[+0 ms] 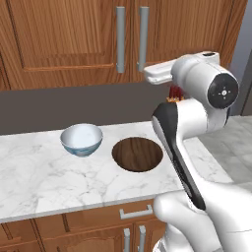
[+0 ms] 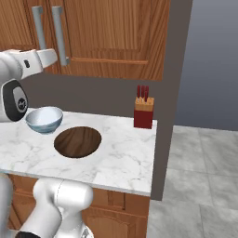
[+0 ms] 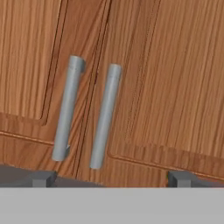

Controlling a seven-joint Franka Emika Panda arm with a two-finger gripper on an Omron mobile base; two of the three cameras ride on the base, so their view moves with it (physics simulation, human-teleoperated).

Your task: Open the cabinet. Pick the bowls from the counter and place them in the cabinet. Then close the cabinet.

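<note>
No writing anywhere. Tool (image 3: 111, 178) is spread wide facing the grainy wood cabinet (image 3: 166, 87), doors shut. Glossy white bowl (image 1: 81, 139) and flat brown wooden bowl (image 1: 137, 154) sit on the marble counter (image 1: 44, 172).

Arm raised, gripper (image 3: 111, 178) level with jaws spread wide

Flat, even rendered light, fairly bright, with no clear source and no glare. The white marble counter (image 1: 59, 172) shows hardly any cast shadow. The hand view is soft and slightly blurred; both base views look sharper, without edge distortion.
</note>
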